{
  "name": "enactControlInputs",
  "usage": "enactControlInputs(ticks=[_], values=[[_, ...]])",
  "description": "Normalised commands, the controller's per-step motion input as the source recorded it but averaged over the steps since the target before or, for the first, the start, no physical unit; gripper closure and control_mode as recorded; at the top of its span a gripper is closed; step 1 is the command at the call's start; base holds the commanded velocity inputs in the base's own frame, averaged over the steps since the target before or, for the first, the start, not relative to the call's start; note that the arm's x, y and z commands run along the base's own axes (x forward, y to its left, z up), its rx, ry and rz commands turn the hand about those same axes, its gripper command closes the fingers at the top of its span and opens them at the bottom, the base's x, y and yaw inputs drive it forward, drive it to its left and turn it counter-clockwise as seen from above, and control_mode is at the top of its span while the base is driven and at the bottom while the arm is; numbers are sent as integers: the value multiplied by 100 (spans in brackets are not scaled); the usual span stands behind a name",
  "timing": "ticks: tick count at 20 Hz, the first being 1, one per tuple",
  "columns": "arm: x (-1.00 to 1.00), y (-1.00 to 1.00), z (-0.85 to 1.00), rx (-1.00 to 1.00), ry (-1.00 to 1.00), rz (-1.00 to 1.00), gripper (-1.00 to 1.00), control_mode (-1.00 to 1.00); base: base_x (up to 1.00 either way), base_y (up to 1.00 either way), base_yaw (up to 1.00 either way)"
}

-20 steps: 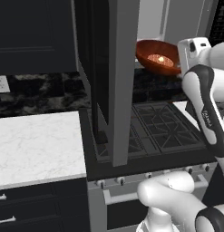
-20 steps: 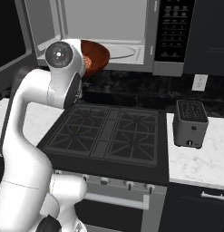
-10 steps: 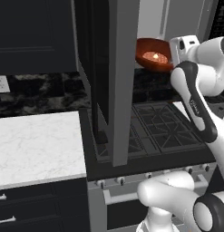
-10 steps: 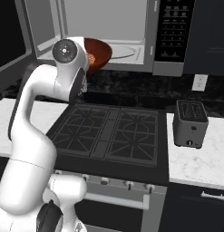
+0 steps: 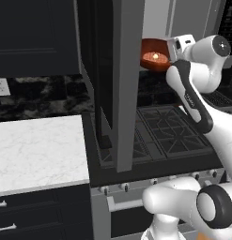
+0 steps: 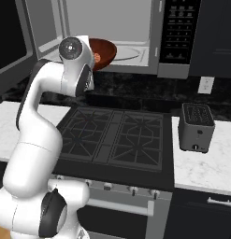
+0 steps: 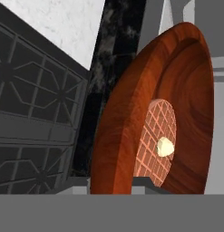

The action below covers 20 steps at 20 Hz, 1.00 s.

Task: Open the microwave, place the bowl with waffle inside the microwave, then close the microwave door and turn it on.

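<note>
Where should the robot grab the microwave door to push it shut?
Probably the long black handle bar on the microwave door. The door stands swung wide open, edge-on in the left base view, and the bar runs upright along it near the free edge, far from the hinge. Coming from the left side, the pincer could close across the bar. Right now it is shut on the bowl.

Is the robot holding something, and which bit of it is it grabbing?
Yes. The gripper holds the bowl by its near rim, with the waffle inside.
</note>
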Motion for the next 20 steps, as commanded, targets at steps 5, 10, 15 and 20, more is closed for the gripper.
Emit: enactControlInputs(ticks=[5, 10, 15, 20], values=[[38, 2, 1, -4, 0, 0, 100, -100, 0, 0, 0], [39, 0, 0, -4, 0, 0, 100, -100, 0, 0, 0], [40, 0, 2, -3, 0, 0, 100, -100, 0, 0, 0], [46, 3, 13, -1, 0, 0, 100, -100, 0, 0, 0]])
